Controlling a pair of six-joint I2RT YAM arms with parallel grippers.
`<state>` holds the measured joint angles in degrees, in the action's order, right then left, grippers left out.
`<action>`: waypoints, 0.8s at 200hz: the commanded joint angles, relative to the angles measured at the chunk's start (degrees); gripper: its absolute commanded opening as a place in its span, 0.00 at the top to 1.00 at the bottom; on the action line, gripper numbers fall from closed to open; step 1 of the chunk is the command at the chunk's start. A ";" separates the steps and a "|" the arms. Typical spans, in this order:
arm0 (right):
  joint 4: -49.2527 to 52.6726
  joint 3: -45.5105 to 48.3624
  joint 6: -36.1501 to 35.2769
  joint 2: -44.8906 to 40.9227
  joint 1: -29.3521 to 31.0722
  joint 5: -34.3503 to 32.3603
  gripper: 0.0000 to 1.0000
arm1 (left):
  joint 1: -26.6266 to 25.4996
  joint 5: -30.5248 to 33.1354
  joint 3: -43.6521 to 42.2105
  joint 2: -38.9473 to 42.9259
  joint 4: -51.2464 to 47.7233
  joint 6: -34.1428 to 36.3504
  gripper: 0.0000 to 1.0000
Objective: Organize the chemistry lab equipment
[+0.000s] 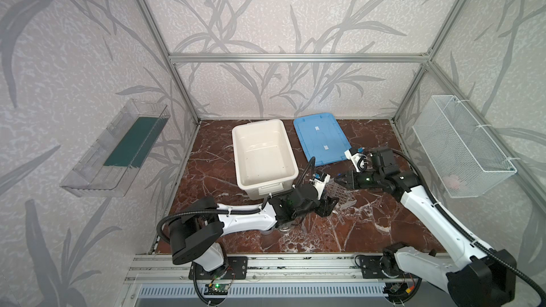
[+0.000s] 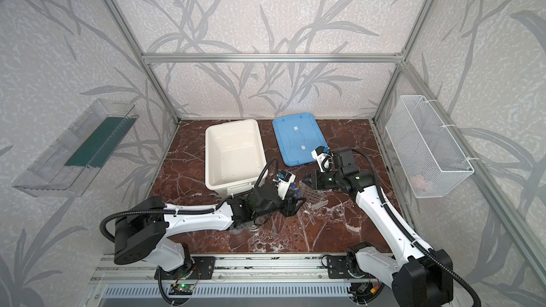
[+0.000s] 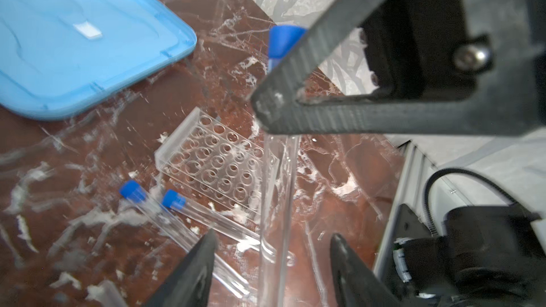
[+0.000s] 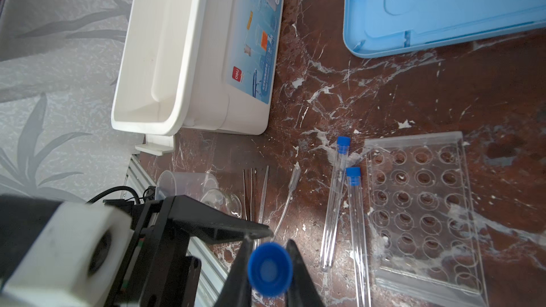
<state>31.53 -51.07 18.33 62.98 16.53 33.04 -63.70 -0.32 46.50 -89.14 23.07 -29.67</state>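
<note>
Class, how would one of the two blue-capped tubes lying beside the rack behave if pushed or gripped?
Round and lying flat on the smooth marble table, a blue-capped tube would probably roll sideways. Its clear glossy wall looks slippery, possibly fragile. Seemingly empty, so likely light.

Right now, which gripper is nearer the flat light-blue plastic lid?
Right. The right gripper sits just in front of the light-blue lid's near edge; the left gripper hangs farther back toward the bases.
</note>
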 commanded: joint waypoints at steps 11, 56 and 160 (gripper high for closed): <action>-2.70 0.14 -3.42 -4.97 -0.15 -10.83 0.82 | -0.05 4.79 5.85 1.31 -7.75 -11.32 0.17; -12.09 3.74 -8.54 -10.71 0.32 -26.40 0.81 | -0.18 5.70 12.87 0.50 -19.01 -23.67 0.01; -31.44 8.75 -15.58 -3.89 5.76 -38.74 0.81 | 0.33 6.79 16.03 -7.57 -17.23 -25.93 0.01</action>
<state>5.43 -42.59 4.97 57.23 21.67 -2.85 -63.66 6.33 61.91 -94.78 4.58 -53.65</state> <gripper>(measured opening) 0.194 0.991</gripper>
